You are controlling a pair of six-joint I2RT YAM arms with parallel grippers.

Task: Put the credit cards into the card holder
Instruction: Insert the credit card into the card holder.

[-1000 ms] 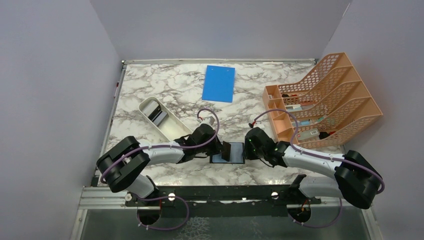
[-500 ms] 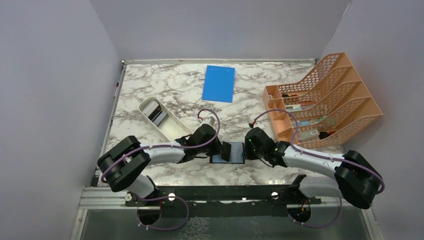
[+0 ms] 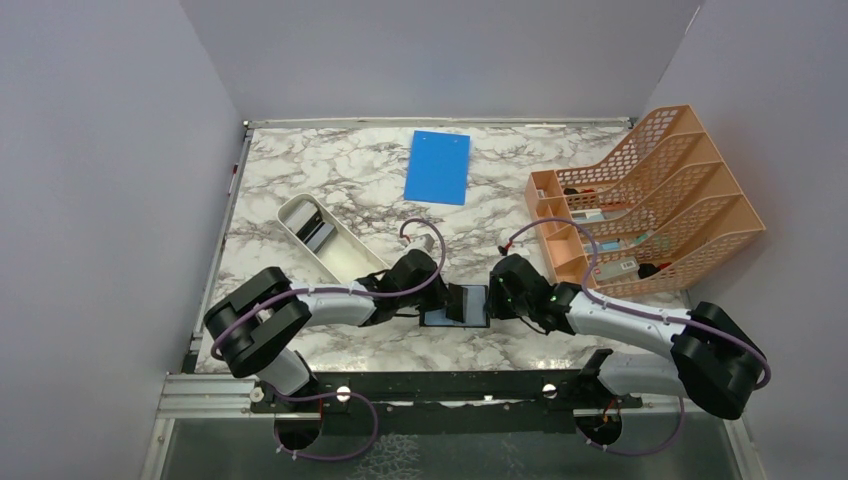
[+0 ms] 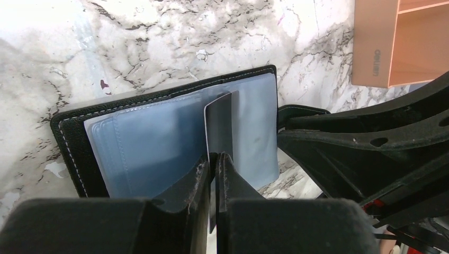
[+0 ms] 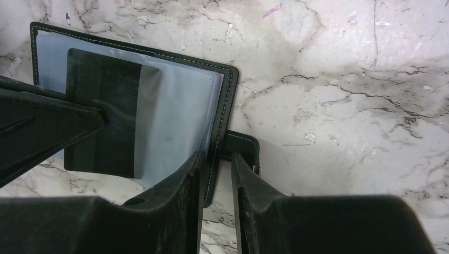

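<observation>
- Lying open on the marble table (image 3: 350, 180), the card holder (image 4: 148, 143) is showing its grey-blue pocketed inside, between the two grippers near the front edge.
- The left gripper (image 4: 213, 159) is pinching a dark card (image 4: 219, 124) between fingers drawn almost together, with only the card's thickness between them.
- The card is standing on edge in the left wrist view, and its far end is reaching over the holder's right-hand pockets.
- From these views I cannot tell whether that end is already sliding into a pocket or only lying on it.
- The right gripper (image 5: 217, 159) is sitting at the holder's right edge with its jaws narrow, one finger on each side of the stitched black border, not clamping it.
- The snap tab (image 5: 243, 145) is sticking out from that edge, just beside the right gripper's outer finger.
- A white tray (image 3: 300, 208) is sitting behind the left arm, and the dark and pale flat pieces lying in it are too small to make out.
- A blue board (image 3: 438, 167) is lying well apart, toward the back of the table.
- An orange mesh rack (image 3: 650, 200) is standing on the right side.
</observation>
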